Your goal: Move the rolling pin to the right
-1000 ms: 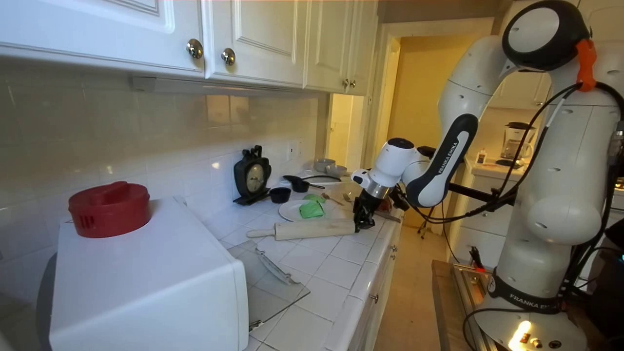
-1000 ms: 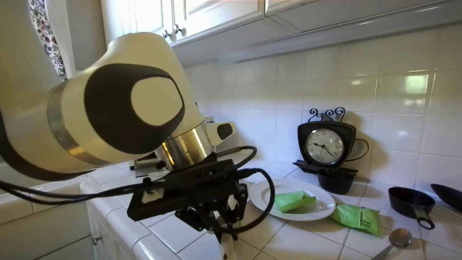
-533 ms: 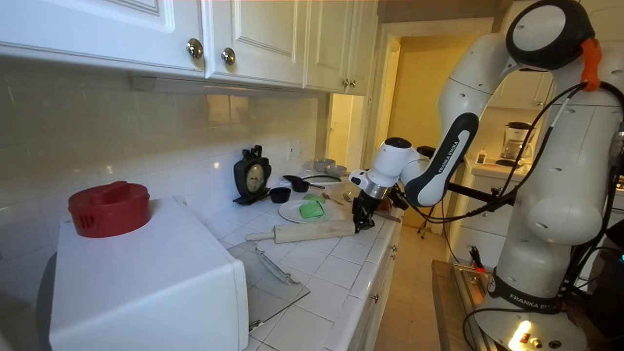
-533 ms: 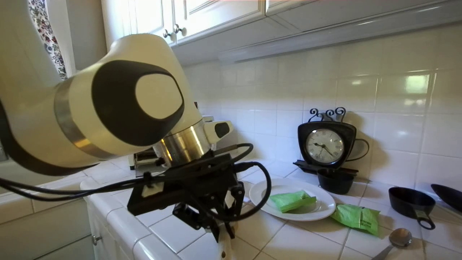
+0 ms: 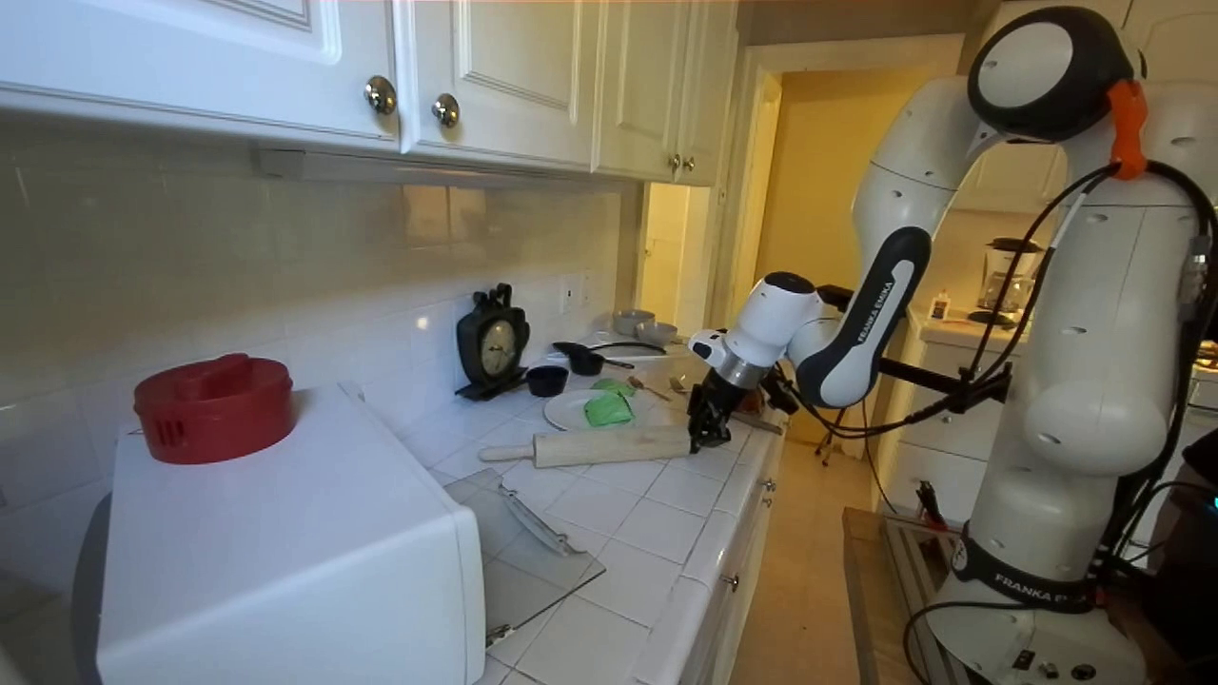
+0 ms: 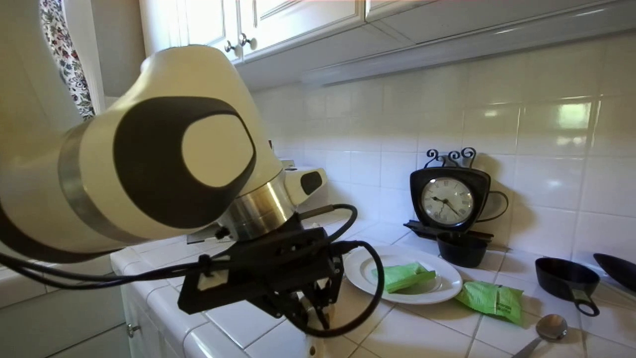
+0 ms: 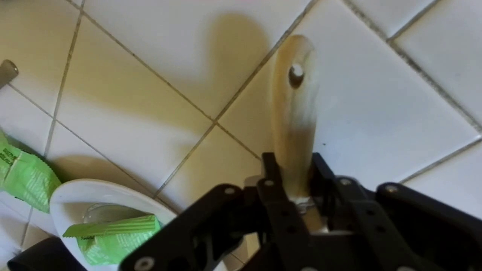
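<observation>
The rolling pin (image 5: 614,447), pale wood with narrower handles, lies lengthwise over the white tiled counter in an exterior view. Its far handle is in my gripper (image 5: 706,440). From the wrist, the handle (image 7: 294,105) runs out beyond the fingertips, its end hole facing up, and both black fingers (image 7: 269,165) press against its sides. My gripper (image 7: 293,163) is shut on it. In an exterior view only the handle's tip (image 6: 314,345) shows under the gripper, and the barrel is out of sight there. Whether the barrel touches the tiles I cannot tell.
Beside the pin stands a white plate (image 6: 360,278) bearing a green packet (image 6: 405,277); another green packet (image 6: 492,301) lies next to it. A clock (image 6: 447,201), a black cup (image 6: 462,248) and a spoon (image 6: 551,327) are nearby. A glass panel (image 5: 533,561) adjoins the white appliance (image 5: 285,561).
The arm has shifted only slightly, a little one way and then back, and the pin's handle has stayed in place with the gripper. The grip on it is unchanged.
</observation>
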`<state>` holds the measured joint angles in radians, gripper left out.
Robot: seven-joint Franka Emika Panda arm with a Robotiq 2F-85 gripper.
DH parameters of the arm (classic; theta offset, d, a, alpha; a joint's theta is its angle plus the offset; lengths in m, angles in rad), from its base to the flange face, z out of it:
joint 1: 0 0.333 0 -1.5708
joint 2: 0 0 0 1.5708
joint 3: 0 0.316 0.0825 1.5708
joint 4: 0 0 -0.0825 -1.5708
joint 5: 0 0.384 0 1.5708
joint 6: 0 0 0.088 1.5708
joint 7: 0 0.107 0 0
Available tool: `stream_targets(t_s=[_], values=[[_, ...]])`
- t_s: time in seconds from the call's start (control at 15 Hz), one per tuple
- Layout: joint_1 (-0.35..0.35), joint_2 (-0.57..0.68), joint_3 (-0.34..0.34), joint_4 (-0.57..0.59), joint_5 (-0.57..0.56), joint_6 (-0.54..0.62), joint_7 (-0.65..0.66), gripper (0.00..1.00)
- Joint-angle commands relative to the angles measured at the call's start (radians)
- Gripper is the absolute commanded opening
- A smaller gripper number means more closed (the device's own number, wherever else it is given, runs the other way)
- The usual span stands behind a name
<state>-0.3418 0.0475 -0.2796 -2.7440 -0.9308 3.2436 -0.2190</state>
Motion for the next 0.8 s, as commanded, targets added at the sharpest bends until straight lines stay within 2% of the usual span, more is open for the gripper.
stream_targets(t_s=[0.0, 0.13, 0.2, 0.27, 0.33, 0.67, 0.73], values=[[-0.033, 0.054, 0.008, 0.0, -0.11, 0.013, 0.076, 0.06], [-0.039, 0.041, 0.007, -0.001, -0.163, 0.0, 0.114, 0.06], [-0.04, 0.021, 0.005, -0.016, -0.176, -0.008, 0.121, 0.19], [-0.041, 0.016, 0.006, -0.018, -0.194, -0.016, 0.135, 0.37], [-0.042, 0.035, 0.008, 0.001, -0.226, -0.02, 0.166, 0.51], [-0.061, 0.039, 0.016, -0.004, -0.299, -0.069, 0.229, 0.84], [-0.062, 0.039, 0.019, -0.001, -0.309, -0.082, 0.244, 0.87]])
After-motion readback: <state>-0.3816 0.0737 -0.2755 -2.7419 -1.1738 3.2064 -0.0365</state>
